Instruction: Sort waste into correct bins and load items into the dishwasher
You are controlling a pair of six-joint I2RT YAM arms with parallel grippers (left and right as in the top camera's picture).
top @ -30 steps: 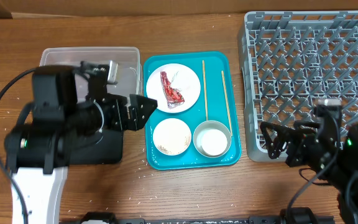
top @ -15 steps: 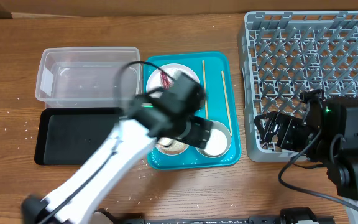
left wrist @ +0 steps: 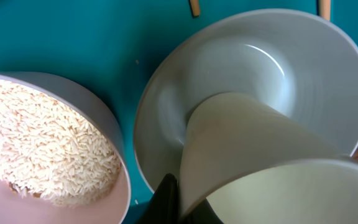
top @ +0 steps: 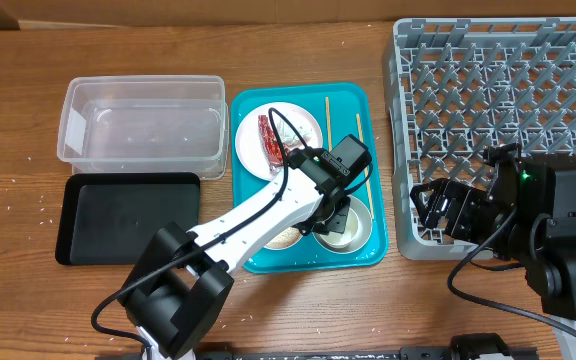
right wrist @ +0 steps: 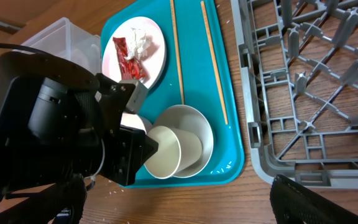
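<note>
Left tool [top: 333, 210] has swung onto tilted cup [right wrist: 166, 154] in bowl [right wrist: 201, 134] beneath it, can't tell if clamped; dish-loading, next lift toward rack [top: 508, 90].

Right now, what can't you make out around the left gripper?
Left gripper jaws: cup fills the left wrist view, and the arm covers them overhead, so grip is unclear.
Rice plate: cut by the left wrist frame edge, mostly under the arm overhead.

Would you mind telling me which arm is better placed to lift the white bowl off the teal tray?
Left. The left gripper is right at the bowl on the teal tray, while the right gripper, jaws open, hovers over the grey rack's near corner, off the tray.
</note>
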